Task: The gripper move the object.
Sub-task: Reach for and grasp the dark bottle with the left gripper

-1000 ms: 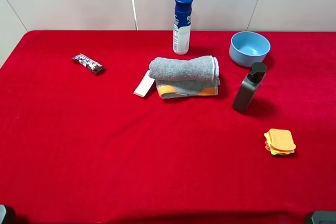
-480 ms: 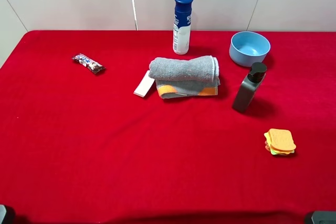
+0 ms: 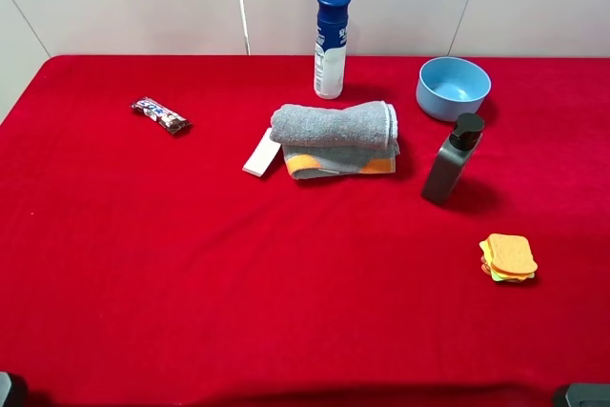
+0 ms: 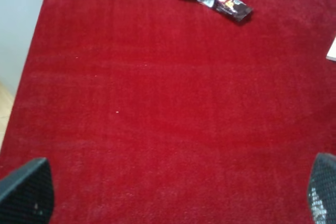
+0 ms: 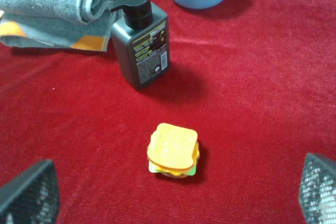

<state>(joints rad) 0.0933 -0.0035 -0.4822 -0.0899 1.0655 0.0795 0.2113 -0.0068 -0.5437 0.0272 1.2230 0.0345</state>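
The dark grey pump bottle [image 3: 446,167] stands upright on the red cloth, right of the middle and in front of the blue bowl. The right wrist view shows its label facing the camera [image 5: 142,45]. My right gripper [image 5: 173,192] is open and empty, high at the near right edge, well short of the bottle. My left gripper [image 4: 173,198] is open and empty at the near left edge, far from the bottle. In the high view only dark bits of the arms show, in the bottom corners.
A toy sandwich [image 3: 507,257] lies between the right gripper and the bottle. A folded grey towel [image 3: 335,135], a white card [image 3: 261,152], a tall white bottle with a blue cap [image 3: 331,45] and a blue bowl [image 3: 453,88] sit farther back. A candy bar [image 3: 160,114] lies at the far left.
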